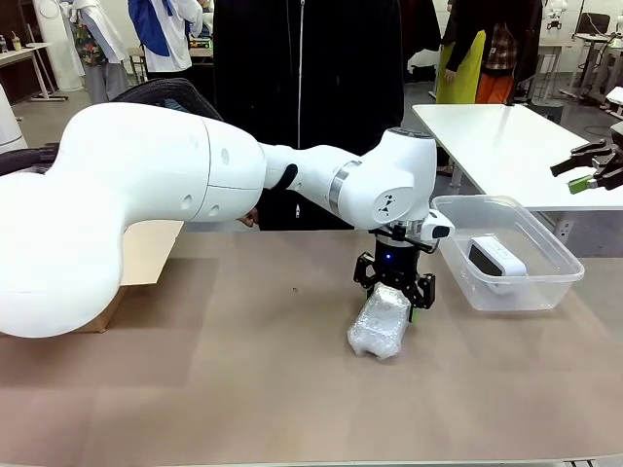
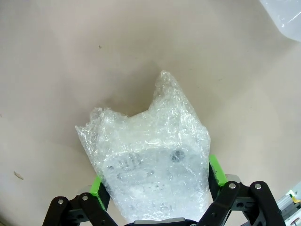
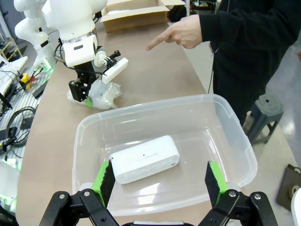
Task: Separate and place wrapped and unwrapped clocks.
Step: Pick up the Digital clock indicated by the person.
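Wrapped clock [image 2: 150, 165], contents blurred by wrap

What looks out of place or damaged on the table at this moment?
Nothing stands out. The bare clock lies flat inside the clear bin. The wrapped clock rests on the table between the open jaws of the left pincer; its wrap is crumpled and loose at one end, not torn.

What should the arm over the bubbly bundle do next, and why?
Probably close the jaws. The left gripper is open and down around the wrapped clock, green pads on either side of it. The bundle lies on the table, so gripping comes before lifting.
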{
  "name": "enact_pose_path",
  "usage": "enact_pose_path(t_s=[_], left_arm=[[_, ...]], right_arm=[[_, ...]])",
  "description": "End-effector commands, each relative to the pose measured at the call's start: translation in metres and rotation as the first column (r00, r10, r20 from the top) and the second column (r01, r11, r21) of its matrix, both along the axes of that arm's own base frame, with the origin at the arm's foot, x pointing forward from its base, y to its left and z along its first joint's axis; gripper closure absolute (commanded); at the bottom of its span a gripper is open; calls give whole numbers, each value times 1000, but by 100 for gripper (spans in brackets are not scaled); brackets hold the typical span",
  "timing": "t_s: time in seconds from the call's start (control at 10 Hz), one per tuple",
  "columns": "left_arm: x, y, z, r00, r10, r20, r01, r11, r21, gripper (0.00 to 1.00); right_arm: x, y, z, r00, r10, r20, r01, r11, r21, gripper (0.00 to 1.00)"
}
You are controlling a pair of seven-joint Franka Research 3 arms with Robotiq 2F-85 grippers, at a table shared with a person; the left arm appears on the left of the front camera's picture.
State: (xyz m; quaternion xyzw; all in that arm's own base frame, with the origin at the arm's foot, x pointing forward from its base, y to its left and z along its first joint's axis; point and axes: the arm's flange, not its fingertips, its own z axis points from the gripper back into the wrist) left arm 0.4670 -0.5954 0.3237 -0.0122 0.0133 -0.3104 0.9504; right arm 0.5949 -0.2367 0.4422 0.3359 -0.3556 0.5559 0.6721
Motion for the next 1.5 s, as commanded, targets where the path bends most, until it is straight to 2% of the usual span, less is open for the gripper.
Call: enact_pose_path(t_s=[0.0, 0.1, 0.2, 0.3, 0.4, 0.5, 0.6, 0.7, 0.8, 0.9, 1.0, 1.1, 1.2, 1.3, 1.4], left_arm=[[-7, 9, -1, 1000, -27, 8, 27, 1000, -12, 0], [-8, 12, -2, 993, -111, 32, 112, 994, -9, 0], [-10, 15, 0, 987, -162, 19, 162, 987, 9, 0], [-9, 17, 0, 982, -188, 10, 187, 981, 45, 19], [-9, 17, 0, 982, -189, -2, 189, 980, 55, 19], [-10, 15, -1, 982, -190, -10, 190, 980, 56, 38], [-9, 16, -1, 981, -192, -14, 193, 979, 62, 21], [-8, 17, 0, 980, -198, -19, 199, 978, 65, 57], [-8, 17, -1, 980, -199, -23, 200, 978, 63, 40], [-8, 16, -1, 979, -201, -27, 202, 977, 62, 75], [-8, 16, -1, 978, -207, -29, 209, 976, 57, 59], [-6, 19, 4, 975, -220, -25, 221, 974, 42, 94], [-4, 20, 11, 972, -234, -18, 235, 972, 32, 77], [-3, 20, 18, 969, -248, -17, 249, 968, 17, 100], [-3, 23, 28, 968, -250, -3, 250, 968, 16, 96]], right_arm=[[0, 2, -1, 1000, 2, 1, -2, 1000, 8, 0], [0, 2, -1, 1000, 2, 1, -2, 1000, 8, 0], [0, 2, -1, 1000, 2, 1, -2, 1000, 8, 0], [0, 2, -1, 1000, 2, 1, -2, 1000, 8, 0], [0, 2, -1, 1000, 2, 1, -2, 1000, 8, 0], [0, 2, -1, 1000, 2, 1, -2, 1000, 8, 0], [0, 2, -1, 1000, 2, 1, -2, 1000, 8, 0], [0, 2, -1, 1000, 2, 1, -2, 1000, 8, 0], [0, 2, -1, 1000, 2, 1, -2, 1000, 8, 0], [0, 2, -1, 1000, 2, 1, -2, 1000, 8, 0], [0, 2, -1, 1000, 2, 1, -2, 1000, 8, 0], [0, 2, -1, 1000, 2, 1, -2, 1000, 8, 0], [0, 2, -1, 1000, 2, 1, -2, 1000, 8, 0], [0, 2, -1, 1000, 2, 1, -2, 1000, 8, 0], [0, 2, -1, 1000, 2, 1, -2, 1000, 8, 0]])
